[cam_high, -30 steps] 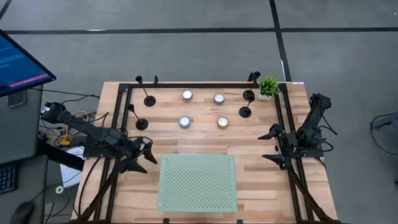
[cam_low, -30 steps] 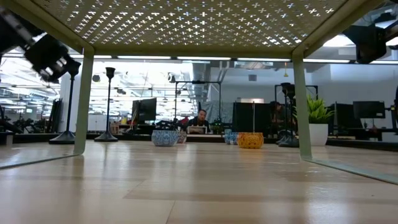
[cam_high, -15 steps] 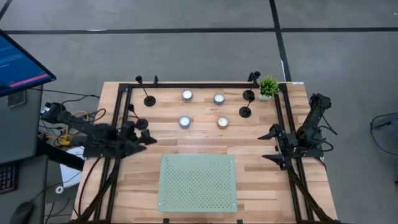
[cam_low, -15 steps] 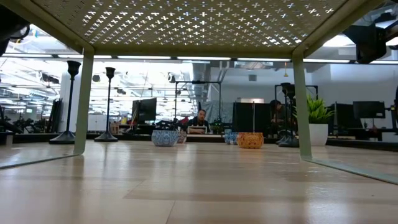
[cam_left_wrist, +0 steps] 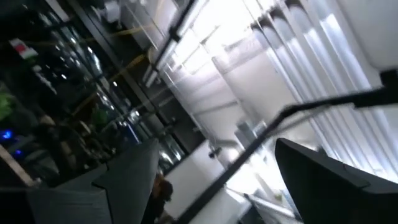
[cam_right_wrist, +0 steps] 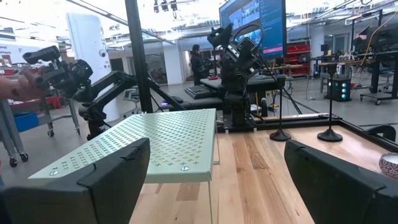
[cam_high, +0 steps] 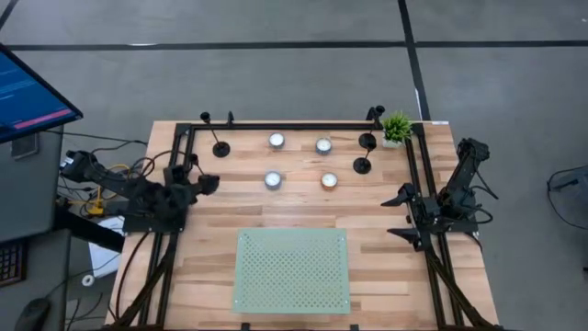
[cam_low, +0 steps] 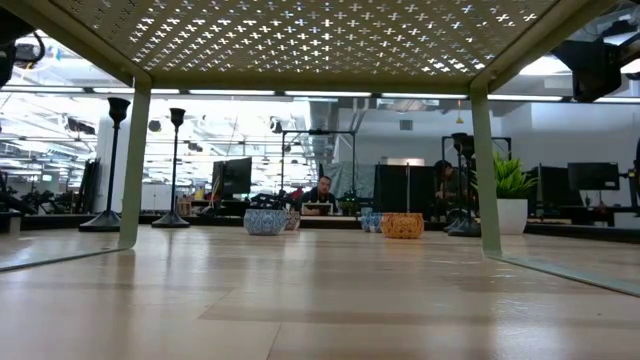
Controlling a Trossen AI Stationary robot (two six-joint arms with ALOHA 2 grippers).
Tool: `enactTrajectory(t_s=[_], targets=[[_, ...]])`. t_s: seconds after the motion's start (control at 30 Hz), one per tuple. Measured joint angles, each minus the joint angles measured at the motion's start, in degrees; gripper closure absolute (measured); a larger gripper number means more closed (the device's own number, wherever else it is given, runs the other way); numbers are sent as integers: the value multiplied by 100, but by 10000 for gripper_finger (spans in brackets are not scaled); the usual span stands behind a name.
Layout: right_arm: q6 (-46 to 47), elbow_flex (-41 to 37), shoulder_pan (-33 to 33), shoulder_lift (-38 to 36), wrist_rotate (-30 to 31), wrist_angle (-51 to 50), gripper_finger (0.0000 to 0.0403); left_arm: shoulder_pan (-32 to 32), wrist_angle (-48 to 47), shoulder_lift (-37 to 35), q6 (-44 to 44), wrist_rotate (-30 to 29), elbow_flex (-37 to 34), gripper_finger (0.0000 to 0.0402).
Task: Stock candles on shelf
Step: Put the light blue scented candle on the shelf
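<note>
Four small white candles (cam_high: 277, 141) (cam_high: 323, 145) (cam_high: 273, 179) (cam_high: 329, 180) stand on their bases on the wooden tabletop, toward its far side. The pale green perforated shelf (cam_high: 292, 269) stands on thin legs (cam_low: 133, 165) near the front edge; the right wrist view shows its top (cam_right_wrist: 155, 143). My left gripper (cam_high: 190, 179) is open at the table's left edge, tipped up toward the ceiling (cam_left_wrist: 217, 180), holding nothing. My right gripper (cam_high: 404, 214) is open at the right edge, level, facing the shelf (cam_right_wrist: 214, 186), with nothing between its fingers.
Black candlestick stands (cam_high: 220, 147) (cam_high: 362, 165) (cam_high: 367, 142) stand beside the candles, and a small potted plant (cam_high: 397, 127) sits at the far right corner. A black frame rail (cam_high: 294, 126) runs around the work area. Bare wood lies between candles and shelf.
My left gripper has risen and gone from beside the shelf's left corner toward the table's far edge, near the left stands. It has tipped from pointing downward to pointing up at the ceiling. Its fingers stay open. The candles and the shelf have not moved.
</note>
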Motion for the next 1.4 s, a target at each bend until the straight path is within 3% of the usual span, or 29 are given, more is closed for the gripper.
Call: enactTrajectory(t_s=[0.2,0.47,0.63,0.87,1.07,1.4], targets=[[0,-1,2,0,2,-11,42,0,33,532,813,-123,861,79],[0,-1,0,0,2,-15,42,0,-95,1619,2646,-293,2699,79],[0,1,0,0,2,-4,42,3,-1431,1929,3528,-954,3749,79],[0,1,2,0,2,9,42,2,-4317,1948,3501,-1825,5173,79],[-2,1,2,0,1,11,42,4,-5455,1973,3876,-2936,6039,79],[-2,0,2,2,2,37,42,3,-5493,2050,5589,-6178,6552,79]])
